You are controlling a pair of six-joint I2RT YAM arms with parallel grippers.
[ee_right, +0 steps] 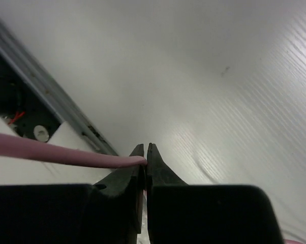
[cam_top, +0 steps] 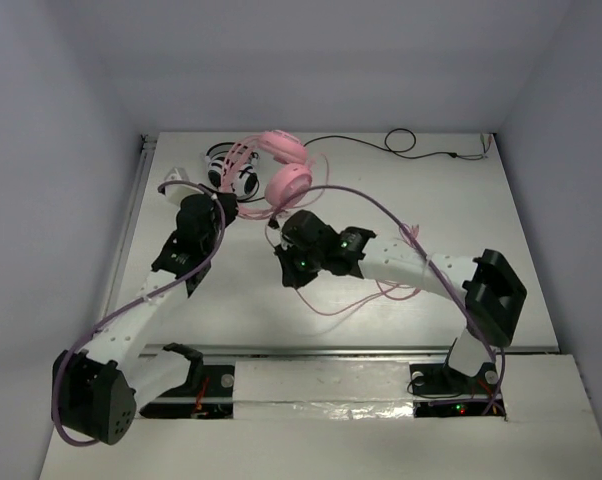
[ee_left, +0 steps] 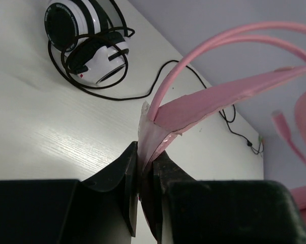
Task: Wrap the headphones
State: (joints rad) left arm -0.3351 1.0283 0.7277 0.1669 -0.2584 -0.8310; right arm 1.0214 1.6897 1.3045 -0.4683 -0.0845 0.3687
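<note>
While the left claw (ee_left: 144, 170) is closed on the pink headband (ee_left: 209, 99), with the headphones (cam_top: 289, 183) just beyond its tips, the right claw (ee_right: 146, 158) pinches the thin cable (ee_right: 51, 151), which runs out sideways to its left.

White arm links (cam_top: 421, 268), black joints (cam_top: 496, 295), purple cables (cam_top: 77, 348).

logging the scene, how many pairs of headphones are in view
2. The pink headphones, far centre, headband pinched by the left gripper; the black-and-white headphones lying left of them. None seem hidden.
</note>
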